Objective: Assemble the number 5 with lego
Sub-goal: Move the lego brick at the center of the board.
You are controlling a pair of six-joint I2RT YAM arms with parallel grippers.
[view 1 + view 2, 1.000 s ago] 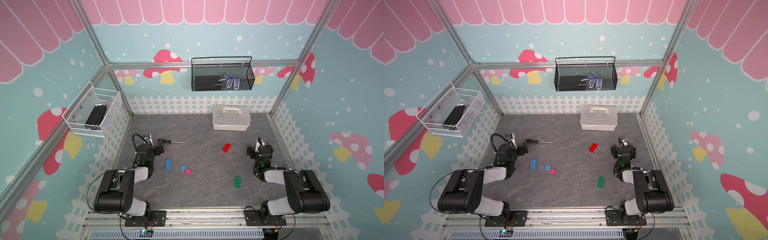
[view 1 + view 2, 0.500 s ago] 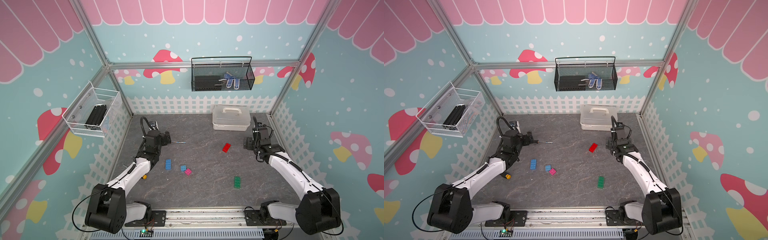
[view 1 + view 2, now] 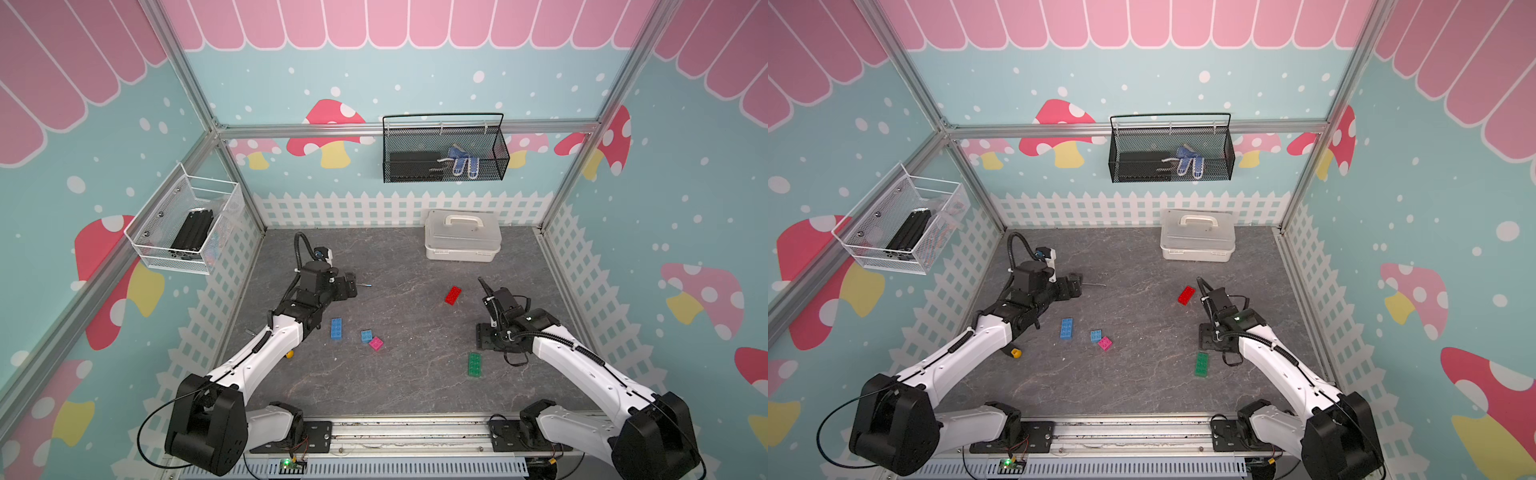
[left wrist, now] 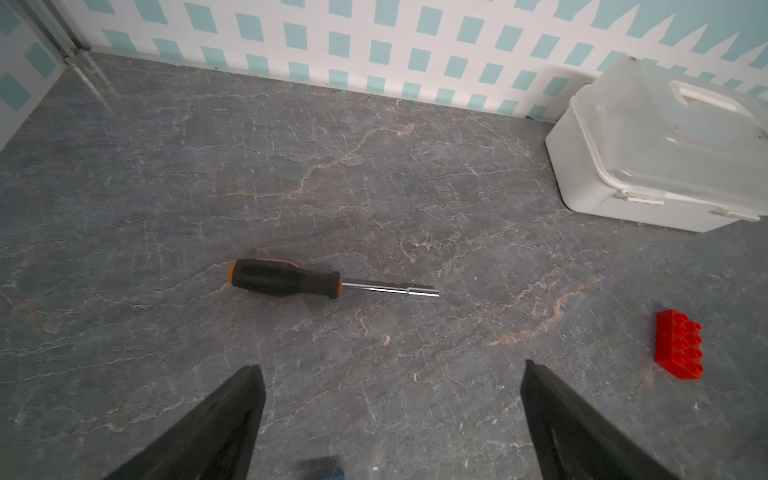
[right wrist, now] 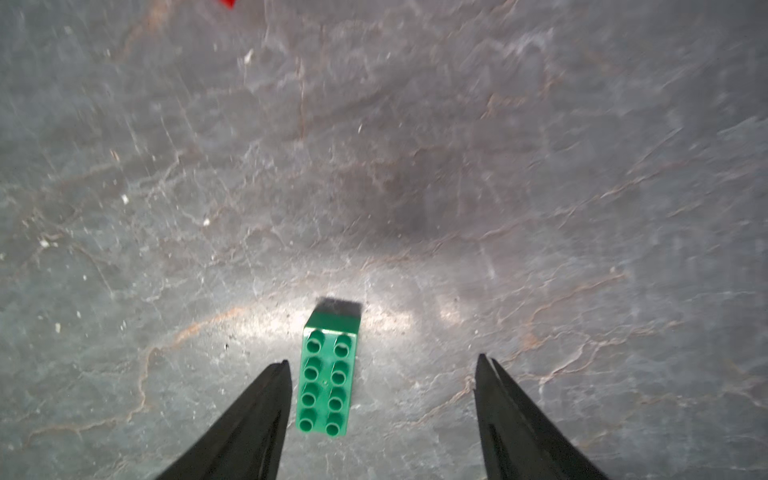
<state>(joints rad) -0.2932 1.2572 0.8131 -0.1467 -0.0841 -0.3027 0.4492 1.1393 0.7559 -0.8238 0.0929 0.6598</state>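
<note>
The green brick (image 5: 328,376) lies flat, studs up, on the grey marbled table (image 3: 415,382), well in front of the white lidded box (image 3: 462,241), its long axis running roughly toward that box. The right tool (image 5: 382,361) hangs over it, jaws apart, the brick between them (nearer one jaw, not clamped). The red brick (image 3: 453,295) lies slanted between box and green brick. The long blue brick (image 3: 336,328), small blue brick (image 3: 366,336) and pink brick (image 3: 376,343) lie farther from the box, the last two just beside each other. The left tool (image 4: 390,365), wide open and empty, hovers near a screwdriver (image 4: 291,277). Teal mushroom-print walls (image 3: 685,208) enclose the table.
</note>
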